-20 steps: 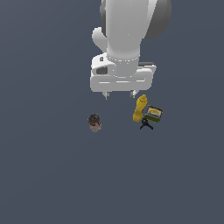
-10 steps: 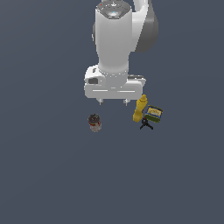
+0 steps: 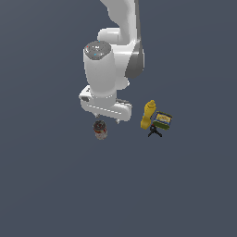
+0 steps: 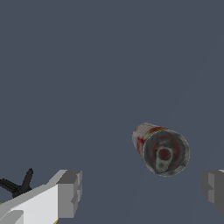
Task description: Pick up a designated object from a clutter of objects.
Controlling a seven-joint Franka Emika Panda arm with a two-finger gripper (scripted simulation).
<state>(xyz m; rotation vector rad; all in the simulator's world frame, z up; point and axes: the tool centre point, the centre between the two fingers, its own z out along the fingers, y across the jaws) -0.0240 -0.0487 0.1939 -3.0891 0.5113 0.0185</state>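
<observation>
Hovering over the can (image 3: 100, 130), gripper (image 3: 106, 117) up off the counter (image 3: 55, 185), nothing picked yet. Fingers (image 4: 69, 194) spread wide and empty; wrist view shows one finger on each side of the frame with a broad gap, can sitting in that gap but nearer one finger than the other. No contact with the can in either view.

Progress, as judged: approach roughly lined up, so what's left is a small centering fix, descent, clamping on the can, lift. That's most of the task.

Can location: standing upright and alone on the counter, well apart from the other clutter. Yellow bottle (image 3: 147, 114), blue-green box (image 3: 162, 120) and small black tool (image 3: 154, 131) are bunched together off to the exterior view's right, the bottle touching or just beside the box, the tool just in front of them.

View differences: exterior view gives the whole layout and the arm overhead, but the gripper body hides the fingers mostly, only two short tips poke out below. Wrist view shows the finger spread plainly, the can's dark top with pull tab and red-white label side, plus the black tool at the frame edge; bottle and box not identifiable there.
</observation>
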